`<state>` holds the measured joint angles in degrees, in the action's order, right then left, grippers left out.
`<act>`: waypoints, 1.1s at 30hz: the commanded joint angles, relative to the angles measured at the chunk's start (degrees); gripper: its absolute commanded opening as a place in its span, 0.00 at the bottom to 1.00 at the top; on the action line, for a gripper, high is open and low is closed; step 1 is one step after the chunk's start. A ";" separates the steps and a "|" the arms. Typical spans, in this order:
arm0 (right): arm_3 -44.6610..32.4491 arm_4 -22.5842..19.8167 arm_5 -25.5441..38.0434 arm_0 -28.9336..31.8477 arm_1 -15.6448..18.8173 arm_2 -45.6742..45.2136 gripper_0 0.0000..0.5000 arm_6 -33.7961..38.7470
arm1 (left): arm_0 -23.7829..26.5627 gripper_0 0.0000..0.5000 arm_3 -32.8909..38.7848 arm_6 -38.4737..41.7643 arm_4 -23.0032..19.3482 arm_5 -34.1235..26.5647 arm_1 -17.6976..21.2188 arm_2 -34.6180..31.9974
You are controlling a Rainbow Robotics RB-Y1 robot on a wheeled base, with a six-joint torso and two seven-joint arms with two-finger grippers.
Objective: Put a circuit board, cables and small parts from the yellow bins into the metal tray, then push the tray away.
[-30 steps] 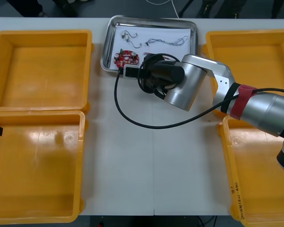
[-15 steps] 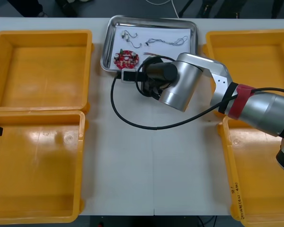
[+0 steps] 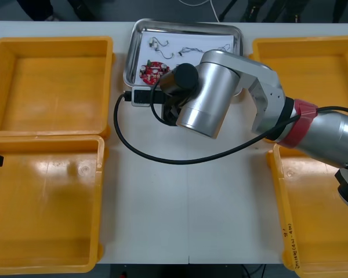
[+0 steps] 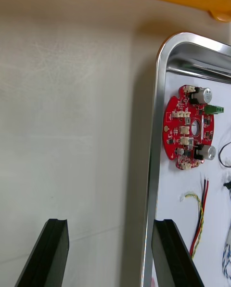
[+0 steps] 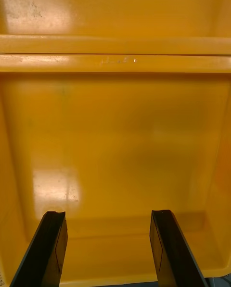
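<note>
Metal tray (image 4: 153,171), on worktop (image 4: 72,123), shiny, round-rimmed, white inside, holding round red circuit board (image 4: 190,127) and cables (image 4: 199,219), right tool (image 4: 110,248) spread empty at its rim, left tool (image 5: 108,248) spread over a yellow bin (image 5: 115,123) well apart from it: probably slews or slips free if shoved off-centre on that slick lip.

Circuit board (image 3: 153,70) and cables (image 3: 206,50) lie inside tray (image 3: 130,58).

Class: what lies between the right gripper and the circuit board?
Bare table, then the metal tray's rim, in the right wrist view; the board lies inside, the right gripper's jaws open.
</note>
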<state>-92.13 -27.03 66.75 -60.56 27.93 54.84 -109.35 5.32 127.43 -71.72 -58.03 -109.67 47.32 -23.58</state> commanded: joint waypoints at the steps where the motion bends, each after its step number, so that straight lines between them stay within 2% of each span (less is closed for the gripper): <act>1: -7.63 -0.40 4.62 2.82 1.69 -6.59 1.00 3.61 | -0.84 1.00 1.59 -4.56 -0.42 -0.33 2.69 -1.38; 4: -15.28 0.22 12.09 7.21 2.66 -10.10 1.00 9.85 | -0.84 1.00 1.59 -4.56 -0.42 -0.33 2.69 -1.38; 9: -23.19 1.63 19.38 11.69 4.15 -13.09 1.00 15.57 | -0.84 1.00 1.59 -4.56 -0.42 -0.33 2.69 -1.38; 13: -32.50 1.89 27.38 16.44 6.70 -16.87 1.00 22.25 | -0.84 1.00 1.59 -4.56 -0.42 -0.33 2.69 -1.38; 20: -42.52 1.45 38.45 22.24 8.64 -23.28 1.00 30.60 | -0.84 1.00 1.59 -4.56 -0.42 -0.33 2.69 -1.38; 23: -45.07 -0.40 43.11 24.17 9.25 -26.45 1.00 35.17 | -0.84 1.00 1.59 -4.56 -0.42 -0.33 2.69 -1.38; 25: -46.04 -2.94 43.25 25.67 9.78 -29.70 1.00 39.03 | -0.84 1.00 1.59 -4.56 -0.42 -0.33 2.69 -1.38; 26: -46.04 -2.94 43.25 25.67 9.78 -29.70 1.00 39.03 | -0.84 1.00 1.59 -4.56 -0.42 -0.33 2.69 -1.38; 29: -46.48 -8.39 43.25 28.39 11.36 -36.12 1.00 45.54 | -0.84 1.00 1.59 -4.56 -0.42 -0.33 2.69 -1.38; 33: -45.51 -12.17 43.25 30.77 13.21 -41.21 1.00 50.64 | -0.84 1.00 1.59 -4.56 -0.42 -0.33 2.69 -1.38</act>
<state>-136.60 -37.25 109.76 -32.05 37.96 18.67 -63.58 5.30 127.47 -71.72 -58.04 -109.67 47.34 -23.58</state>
